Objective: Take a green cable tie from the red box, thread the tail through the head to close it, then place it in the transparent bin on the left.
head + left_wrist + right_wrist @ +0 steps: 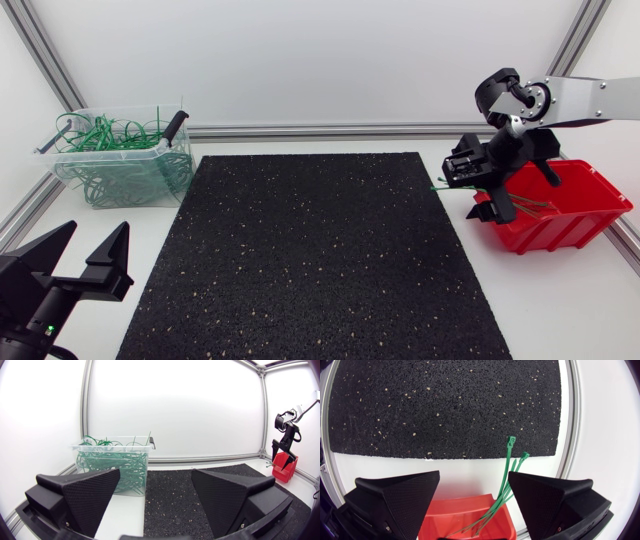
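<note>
Right wrist view – my right gripper (474, 480) hangs wide open, empty, over the red box (452, 515) – green cable ties (506, 475) lie between its fingers, heads pointing straight ahead.

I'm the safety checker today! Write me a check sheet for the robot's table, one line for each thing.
Surface: black speckled rubber mat on the white table.
Job's things: transparent plastic bin at the rear left, holding tangled green cable ties; red plastic box at the right, with straight green ties poking over its rim.
Clutter: nothing seen.
Grippers: left gripper open and empty, at the near left; right gripper open above the red box.
Cables: nothing seen.
Surroundings: white walls and a metal frame around the table.
</note>
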### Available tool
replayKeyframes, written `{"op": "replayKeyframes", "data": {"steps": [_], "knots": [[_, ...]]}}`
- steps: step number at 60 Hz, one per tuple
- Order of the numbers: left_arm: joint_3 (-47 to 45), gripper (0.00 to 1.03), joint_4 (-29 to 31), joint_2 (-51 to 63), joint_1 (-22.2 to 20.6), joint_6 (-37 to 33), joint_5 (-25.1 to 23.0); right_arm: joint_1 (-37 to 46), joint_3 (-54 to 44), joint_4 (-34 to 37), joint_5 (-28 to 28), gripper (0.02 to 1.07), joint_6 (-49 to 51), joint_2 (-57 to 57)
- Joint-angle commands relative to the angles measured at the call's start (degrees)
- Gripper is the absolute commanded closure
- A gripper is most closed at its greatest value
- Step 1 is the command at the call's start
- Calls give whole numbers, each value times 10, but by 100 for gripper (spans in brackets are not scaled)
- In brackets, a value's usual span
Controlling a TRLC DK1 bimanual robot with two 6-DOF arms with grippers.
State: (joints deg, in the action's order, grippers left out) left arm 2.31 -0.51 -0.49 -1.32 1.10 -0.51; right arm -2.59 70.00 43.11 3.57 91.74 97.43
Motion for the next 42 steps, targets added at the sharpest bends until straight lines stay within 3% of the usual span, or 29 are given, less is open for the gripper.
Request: {"op": "replayKeyframes", "data": {"steps": [1, 24, 42], "knots": [[-21, 4, 16, -1, -3, 8, 2, -7, -16, 0, 7, 7, 6, 12], [-21, 4, 16, -1, -3, 8, 2, -13, -7, -19, 23, 7, -4, 47], [-21, 4, 16, -1, -3, 8, 2, -20, 2, -74, 37, 7, -21, 71]]}}
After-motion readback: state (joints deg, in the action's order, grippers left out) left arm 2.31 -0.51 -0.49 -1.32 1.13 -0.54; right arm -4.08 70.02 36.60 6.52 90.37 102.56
